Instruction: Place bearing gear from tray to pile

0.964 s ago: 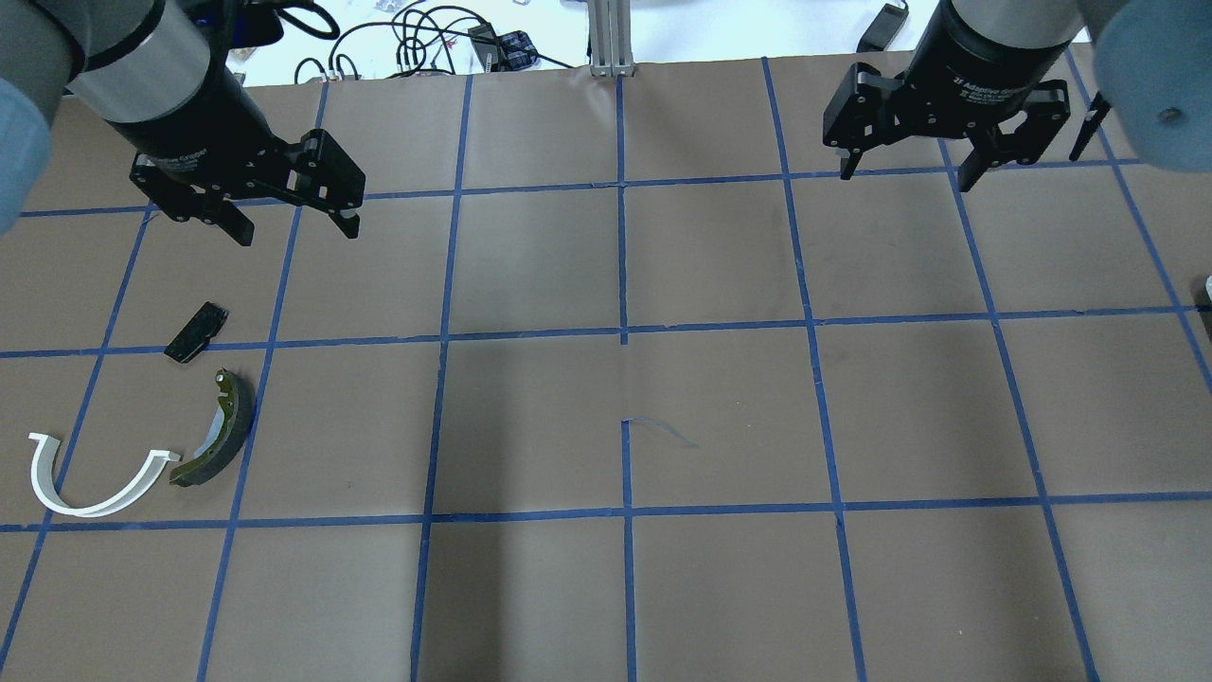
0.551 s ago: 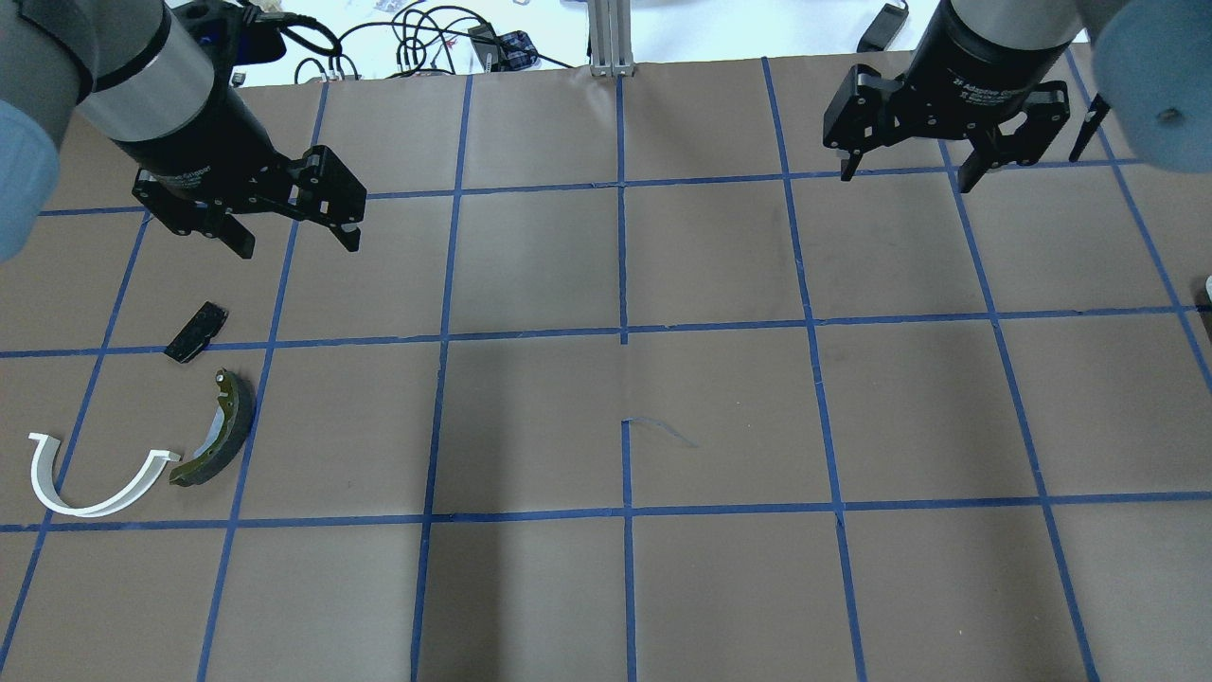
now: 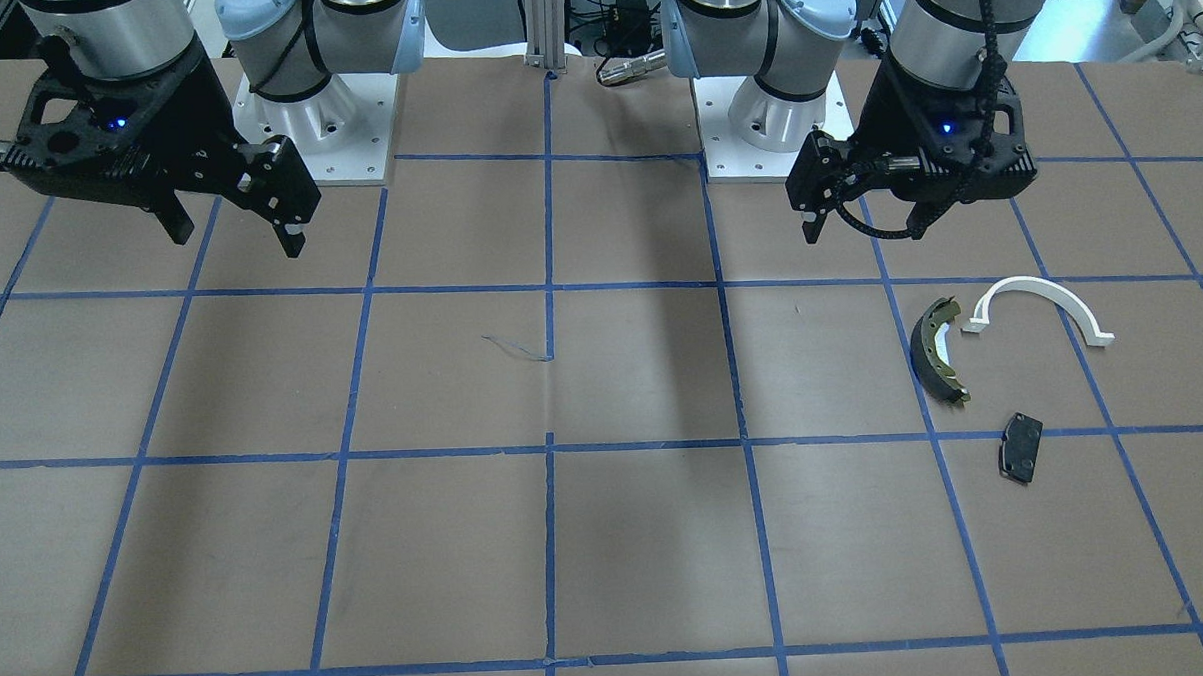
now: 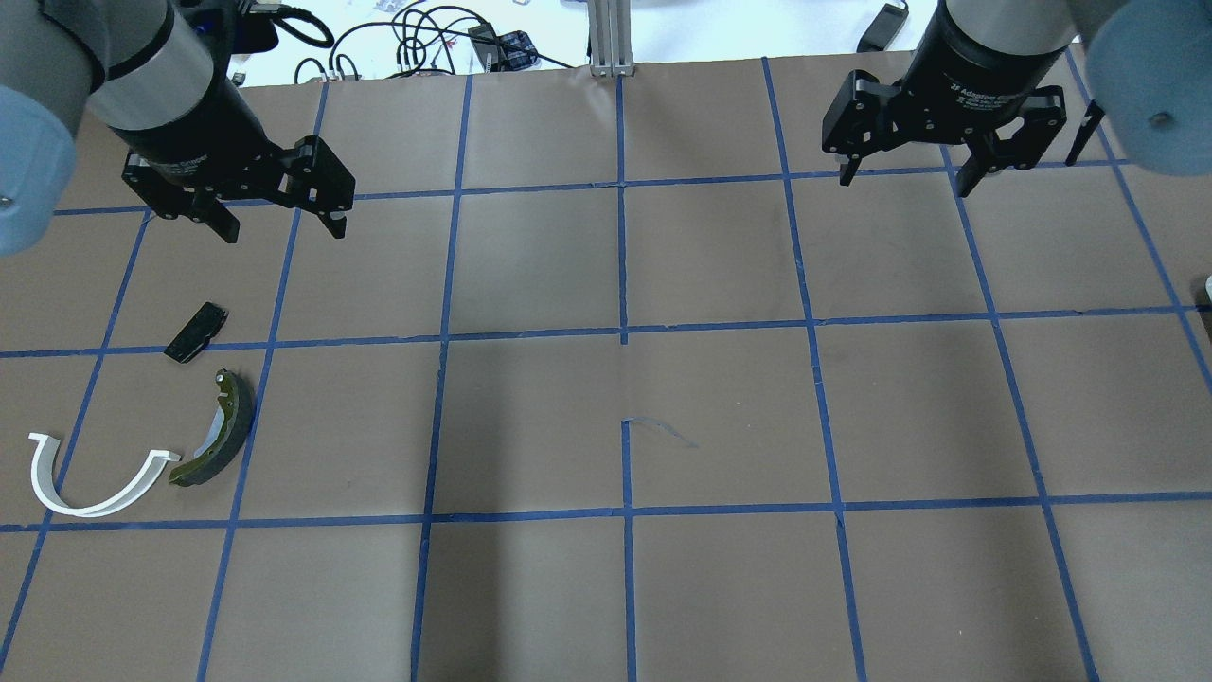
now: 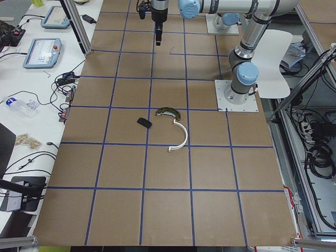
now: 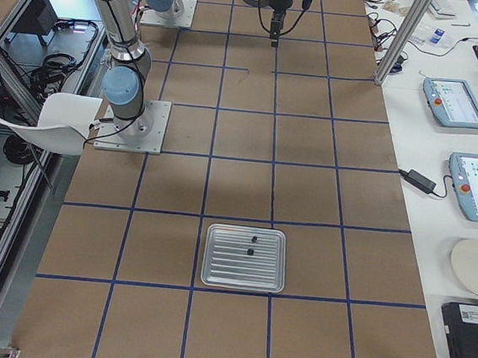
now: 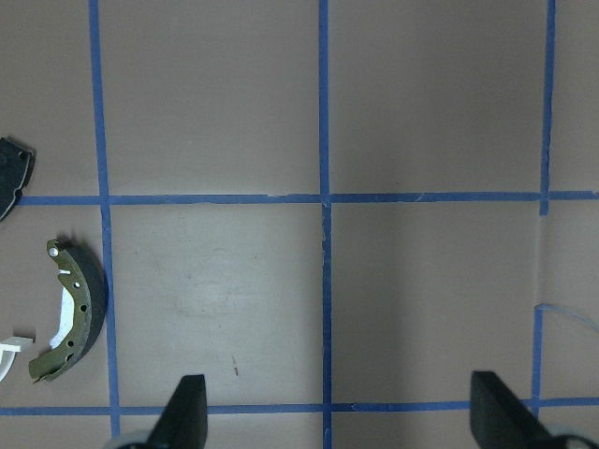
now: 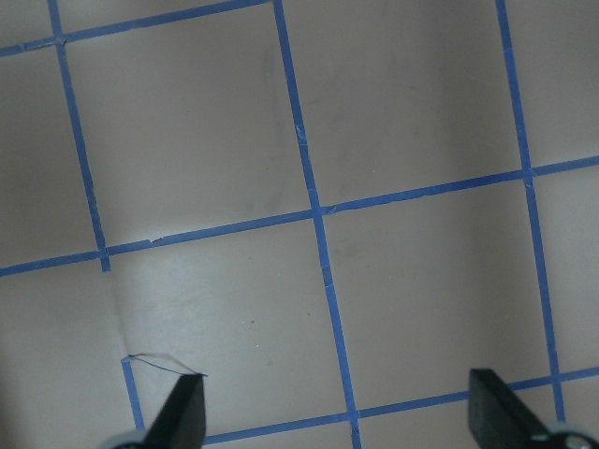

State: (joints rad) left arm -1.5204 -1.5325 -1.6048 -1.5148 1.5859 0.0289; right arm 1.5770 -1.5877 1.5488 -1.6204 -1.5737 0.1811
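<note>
The pile lies at the table's left: an olive-and-black brake shoe [image 4: 220, 431], a white plastic arch [image 4: 85, 478] and a small black pad [image 4: 196, 332]. It also shows in the front view as shoe [image 3: 937, 351], arch [image 3: 1046, 302] and pad [image 3: 1021, 446]. A silver tray [image 6: 213, 274] holds two small dark parts [image 6: 251, 244], too small to tell which is the bearing gear. My left gripper [image 4: 282, 230] hangs open and empty above the table, beyond the pad. My right gripper [image 4: 906, 182] hangs open and empty at the far right.
Blue tape divides the brown table into squares. An aluminium post [image 4: 611, 38] and tangled cables [image 4: 426, 43] sit past the far edge. Side tables hold teach pendants [image 6: 454, 102] and a white plate [image 6: 476, 268].
My left gripper has shifted slightly left and toward the far edge, still open. The right gripper has barely moved. The pile has not moved.
</note>
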